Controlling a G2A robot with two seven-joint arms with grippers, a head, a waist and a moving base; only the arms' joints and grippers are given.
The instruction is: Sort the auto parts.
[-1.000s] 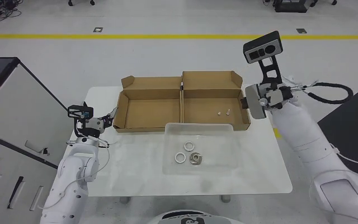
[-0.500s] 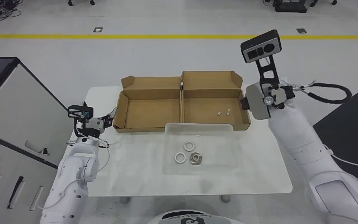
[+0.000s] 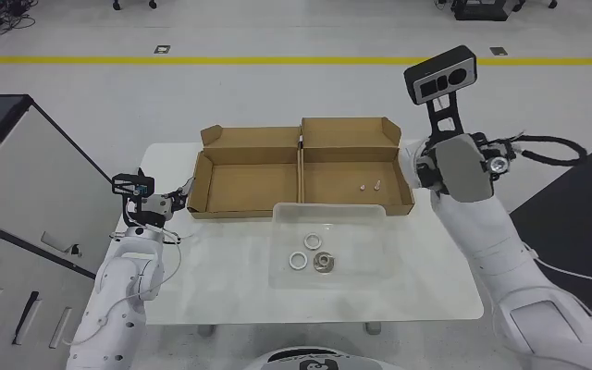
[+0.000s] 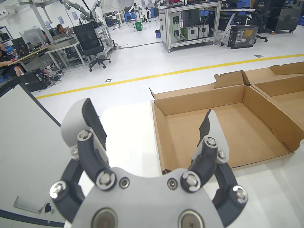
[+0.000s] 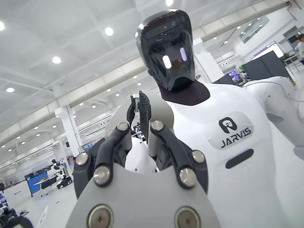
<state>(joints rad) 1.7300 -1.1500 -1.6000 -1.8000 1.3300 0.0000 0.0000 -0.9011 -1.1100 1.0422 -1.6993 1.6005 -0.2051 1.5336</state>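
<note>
My right gripper [image 5: 139,100] is shut on a small threaded metal bolt [image 5: 135,99], held up facing the robot's head. The right arm [image 3: 458,171] hangs beside the right cardboard box [image 3: 333,180], whose floor holds two small metal parts [image 3: 361,184] [image 3: 377,181]. The left cardboard box [image 3: 245,185] has a bare floor. In front of the boxes a clear plastic tray [image 3: 361,250] holds two white rings [image 3: 314,240] [image 3: 298,261] and a metal nut [image 3: 323,263]. My left gripper [image 4: 149,119] stands open at the table's left side [image 3: 176,197], pointing to the table's far side.
The white table [image 3: 231,277] has free room in front of the tray and on both sides of it. A grey panel [image 3: 46,185] stands off the table's left edge. The boxes' raised flaps [image 3: 301,139] line the far side.
The right arm has turned its wrist, swinging the shut gripper round from beside the right box to face the robot's head. The left arm has kept still.
</note>
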